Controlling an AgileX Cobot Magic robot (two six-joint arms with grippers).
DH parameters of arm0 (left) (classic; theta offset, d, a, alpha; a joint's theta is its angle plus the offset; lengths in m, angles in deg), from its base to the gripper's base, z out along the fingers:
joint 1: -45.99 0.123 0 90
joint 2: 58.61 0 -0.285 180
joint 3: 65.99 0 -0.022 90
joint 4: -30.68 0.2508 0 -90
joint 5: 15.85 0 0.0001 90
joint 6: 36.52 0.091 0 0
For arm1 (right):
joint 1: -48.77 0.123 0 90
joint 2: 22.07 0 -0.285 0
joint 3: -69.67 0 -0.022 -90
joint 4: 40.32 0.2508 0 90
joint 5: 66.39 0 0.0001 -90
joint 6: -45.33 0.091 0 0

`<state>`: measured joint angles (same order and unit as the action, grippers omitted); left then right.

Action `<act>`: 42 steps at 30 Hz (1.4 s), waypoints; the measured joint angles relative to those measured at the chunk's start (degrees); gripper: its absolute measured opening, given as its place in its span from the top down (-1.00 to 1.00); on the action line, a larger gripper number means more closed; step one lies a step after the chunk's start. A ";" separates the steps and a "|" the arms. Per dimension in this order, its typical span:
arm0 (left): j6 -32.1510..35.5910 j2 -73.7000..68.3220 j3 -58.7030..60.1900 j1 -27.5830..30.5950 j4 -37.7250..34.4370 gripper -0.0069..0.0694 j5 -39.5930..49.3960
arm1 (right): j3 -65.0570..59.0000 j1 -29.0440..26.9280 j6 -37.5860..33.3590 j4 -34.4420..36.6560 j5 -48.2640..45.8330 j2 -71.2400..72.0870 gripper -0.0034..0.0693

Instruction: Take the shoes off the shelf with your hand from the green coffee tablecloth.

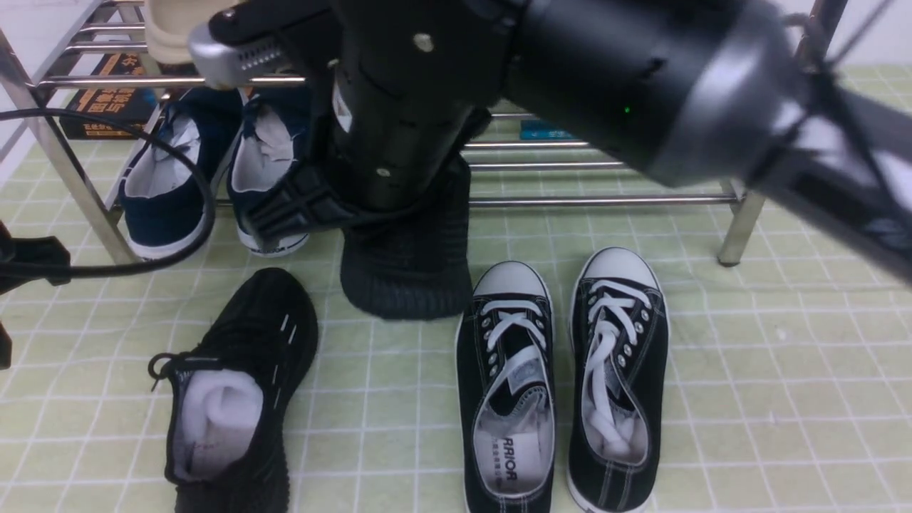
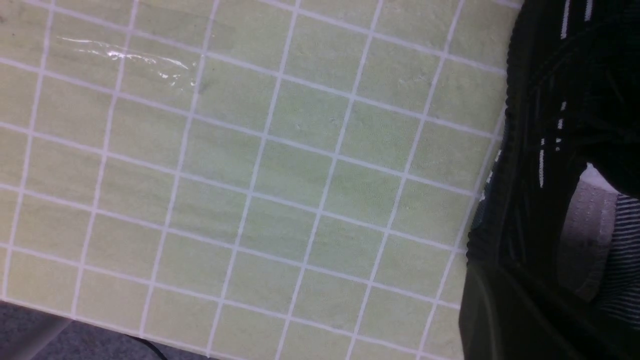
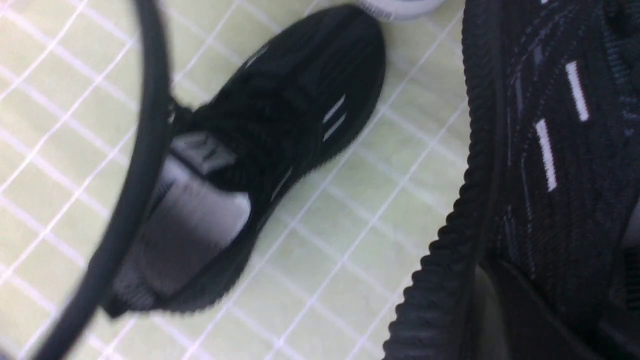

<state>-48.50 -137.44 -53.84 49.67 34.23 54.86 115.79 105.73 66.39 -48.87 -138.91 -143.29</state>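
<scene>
Right arm (image 1: 641, 78) blocks the steel shoe rack (image 1: 605, 201); its hand (image 1: 306, 214) grips a black knit sneaker (image 1: 413, 285) above the surface (image 1: 784, 356), beside canvas sneakers (image 1: 563, 385). Left hand (image 1: 32, 260): grip unclear.

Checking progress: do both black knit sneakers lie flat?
No, the left sneaker lies flat, but the second sneaker hangs from the right arm.

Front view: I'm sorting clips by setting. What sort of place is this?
Likely a staged indoor shoe-storage corner: a steel shoe rack, black knit sneakers and canvas sneakers in front, a green grid tablecloth underneath.
</scene>
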 joint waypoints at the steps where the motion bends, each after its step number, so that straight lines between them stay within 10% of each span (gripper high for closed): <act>1: 0.00 0.00 0.00 0.00 0.00 0.73 0.00 | -0.79 0.10 0.08 0.13 0.00 0.23 0.86; 22: 0.05 0.00 0.00 0.00 0.11 0.69 -0.38 | -16.77 9.36 29.90 -15.10 5.40 -1.73 0.86; 42: 0.05 0.00 0.00 0.00 0.28 0.63 -0.13 | -16.72 9.41 38.63 -14.32 12.96 -9.55 0.73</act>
<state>-48.45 -137.44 -53.84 49.67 34.52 54.73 99.08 115.14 105.02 -63.19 -125.95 -152.84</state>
